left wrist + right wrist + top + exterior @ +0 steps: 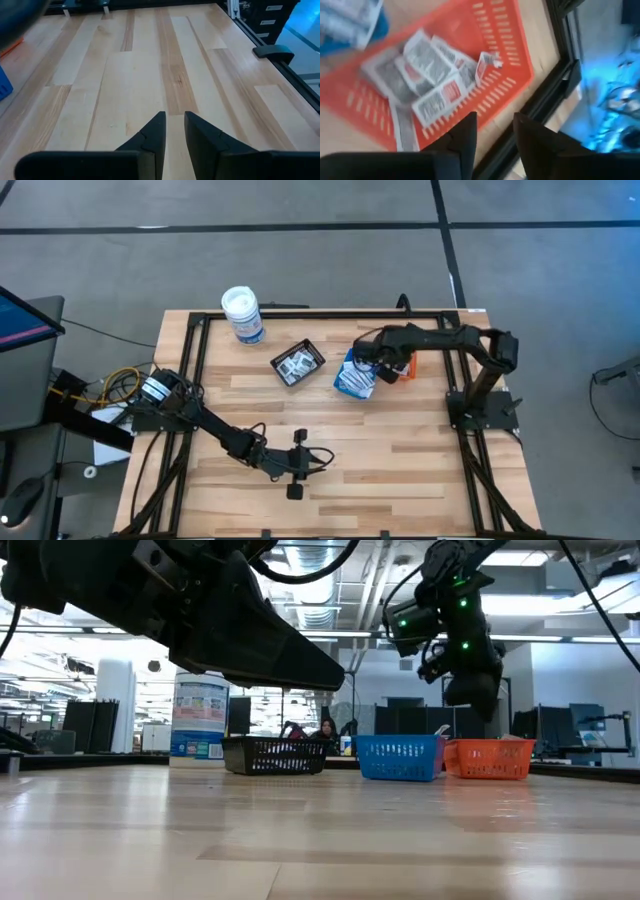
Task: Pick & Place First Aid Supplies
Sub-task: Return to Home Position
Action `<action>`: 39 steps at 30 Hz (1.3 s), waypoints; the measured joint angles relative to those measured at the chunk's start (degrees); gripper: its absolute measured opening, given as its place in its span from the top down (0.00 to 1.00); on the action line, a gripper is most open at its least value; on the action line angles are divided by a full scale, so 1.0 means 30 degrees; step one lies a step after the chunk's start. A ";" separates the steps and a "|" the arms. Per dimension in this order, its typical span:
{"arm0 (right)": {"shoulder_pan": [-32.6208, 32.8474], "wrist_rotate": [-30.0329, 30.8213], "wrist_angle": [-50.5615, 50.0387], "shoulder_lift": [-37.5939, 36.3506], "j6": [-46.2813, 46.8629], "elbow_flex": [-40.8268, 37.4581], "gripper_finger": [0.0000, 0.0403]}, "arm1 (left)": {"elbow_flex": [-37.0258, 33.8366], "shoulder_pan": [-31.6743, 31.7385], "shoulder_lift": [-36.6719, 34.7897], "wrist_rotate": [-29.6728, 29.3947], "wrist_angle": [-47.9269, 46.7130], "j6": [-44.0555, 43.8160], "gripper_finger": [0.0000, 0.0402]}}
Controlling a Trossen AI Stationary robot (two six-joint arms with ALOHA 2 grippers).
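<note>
The first aid supplies are small white packets lying in three trays at the table's far side. Several with red print lie in the orange tray (pixel 485 30), heaped flat (pixel 427 75); one (pixel 485 64) stands tilted near its slotted wall. More lie in the blue tray (pixel 353 380) and the black tray (pixel 297 363). My right gripper (pixel 495 120) hangs open above the orange tray's edge, pointing steeply down, with nothing between its fingers. My left gripper (pixel 175 127) waits low over the bare wood near the table's front (pixel 322 457), open by a narrow gap and holding nothing.
A white round canister (pixel 242 315) with a blue label stands at the far left of the trays. A black frame rail (pixel 555 90) runs close behind the orange tray. Bare wooden tabletop (pixel 400 450) lies between the trays and the near edge.
</note>
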 joint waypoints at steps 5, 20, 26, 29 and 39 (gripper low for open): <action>0.1946 0.1337 -0.1553 -0.0460 -0.0101 0.0000 0.70 | 0.0000 0.0020 -0.1296 -0.1055 -0.1073 0.0494 0.82; 0.6007 0.1838 0.1947 -0.8681 -0.2334 -0.0027 0.71 | -0.0229 0.0033 -1.2334 -0.3012 -1.2402 0.1293 0.82; 0.7504 0.0518 0.7164 -1.2023 -0.6166 -0.2135 0.71 | -0.3193 0.0038 -1.7147 -0.1960 -1.2293 0.2191 0.82; 0.7824 -0.2312 1.0628 -1.3842 -0.8091 -0.4341 0.71 | -0.5952 0.0054 -1.9367 -0.2109 -1.1039 0.2213 0.82; 0.7739 -0.6539 1.9475 -1.9646 -1.2395 -1.1293 0.71 | -1.3168 0.3892 -2.1764 -0.1892 0.1135 0.4487 0.82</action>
